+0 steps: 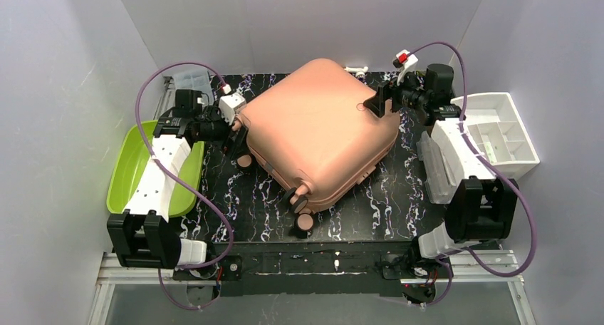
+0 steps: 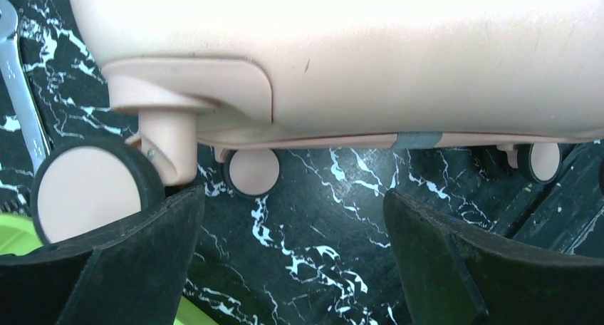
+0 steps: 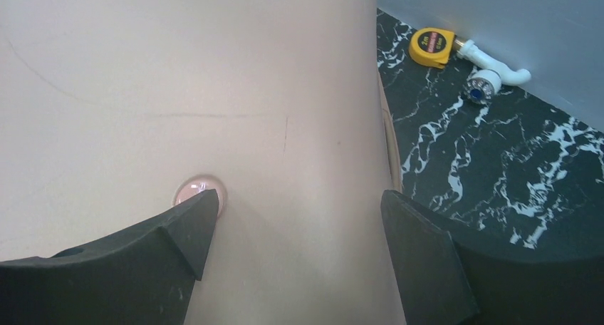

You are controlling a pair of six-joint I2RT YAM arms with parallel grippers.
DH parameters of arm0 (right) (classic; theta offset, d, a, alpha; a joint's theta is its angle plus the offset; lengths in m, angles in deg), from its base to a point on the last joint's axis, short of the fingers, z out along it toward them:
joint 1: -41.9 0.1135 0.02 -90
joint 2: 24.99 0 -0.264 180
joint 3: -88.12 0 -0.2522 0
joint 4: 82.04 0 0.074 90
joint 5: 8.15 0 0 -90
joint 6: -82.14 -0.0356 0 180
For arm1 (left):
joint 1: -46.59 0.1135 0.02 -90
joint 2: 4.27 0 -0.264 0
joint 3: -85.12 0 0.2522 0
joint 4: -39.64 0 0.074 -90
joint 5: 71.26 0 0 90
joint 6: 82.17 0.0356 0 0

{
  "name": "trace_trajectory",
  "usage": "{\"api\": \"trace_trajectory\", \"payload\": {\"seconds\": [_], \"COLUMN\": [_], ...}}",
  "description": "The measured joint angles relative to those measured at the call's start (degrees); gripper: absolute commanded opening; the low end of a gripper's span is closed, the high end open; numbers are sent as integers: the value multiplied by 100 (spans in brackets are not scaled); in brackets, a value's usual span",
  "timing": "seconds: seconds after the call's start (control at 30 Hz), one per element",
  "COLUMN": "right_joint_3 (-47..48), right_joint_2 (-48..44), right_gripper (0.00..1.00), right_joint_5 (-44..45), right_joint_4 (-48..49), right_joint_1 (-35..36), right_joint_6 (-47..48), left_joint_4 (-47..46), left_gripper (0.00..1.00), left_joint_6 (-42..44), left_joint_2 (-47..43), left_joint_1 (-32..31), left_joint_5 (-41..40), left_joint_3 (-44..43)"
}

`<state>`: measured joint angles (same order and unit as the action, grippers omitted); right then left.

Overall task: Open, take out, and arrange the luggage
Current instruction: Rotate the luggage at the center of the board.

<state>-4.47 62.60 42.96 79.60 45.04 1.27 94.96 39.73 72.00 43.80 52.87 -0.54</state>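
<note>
The luggage (image 1: 317, 129), a salmon-pink hard-shell suitcase, lies closed and flat on the black marbled mat (image 1: 370, 211), turned diagonally with its wheels (image 1: 305, 222) toward the near left. My left gripper (image 1: 238, 136) stands open at its left wheeled side. In the left wrist view the luggage (image 2: 356, 54) fills the top, and a wheel (image 2: 85, 197) touches the left finger; only mat lies between the left gripper (image 2: 295, 204) fingers. My right gripper (image 1: 377, 100) is open at the far right corner. The right gripper (image 3: 299, 204) hovers over the luggage (image 3: 178, 90) shell near a small round disc (image 3: 199, 192).
A lime-green tray (image 1: 132, 172) sits at the left, a white drawer organizer (image 1: 502, 132) at the right. A clear plastic box (image 1: 191, 79) is at the back left. A yellow tape measure (image 3: 431, 45) and a white fitting (image 3: 491, 79) lie by the back wall. A wrench (image 2: 18, 104) lies beside the wheel.
</note>
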Motion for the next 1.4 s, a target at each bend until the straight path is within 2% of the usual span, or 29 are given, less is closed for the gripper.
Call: {"api": "trace_trajectory", "payload": {"seconds": [0.2, 0.53, 0.7, 0.93, 1.17, 1.4], "right_joint_3": [-542, -708, -804, -975, -1093, -1010], "right_joint_2": [-586, -798, -914, -1130, -1746, -2076], "right_gripper": [96, 97, 97, 97, 98, 98], "right_joint_5": [400, 334, 282, 70, 103, 249], "right_joint_4": [85, 90, 35, -52, -868, -2583], "right_joint_1": [11, 63, 61, 35, 35, 35], "right_joint_6": [310, 636, 774, 1003, 1705, 2693], "left_joint_4": [-409, -1237, -1239, -435, -422, -640], "left_gripper": [98, 98, 98, 98, 98, 98], "left_joint_6": [-33, -256, -411, -807, -1117, -1202], "left_joint_2": [214, 1333, 2472, 3438, 3193, 1613], "left_joint_1": [-146, -315, -223, -7, -7, -7], "left_joint_5": [-249, -1790, -2741, -2850, -2487, -1891], "left_joint_3": [-15, -804, -1884, -3167, -3134, -2343]}}
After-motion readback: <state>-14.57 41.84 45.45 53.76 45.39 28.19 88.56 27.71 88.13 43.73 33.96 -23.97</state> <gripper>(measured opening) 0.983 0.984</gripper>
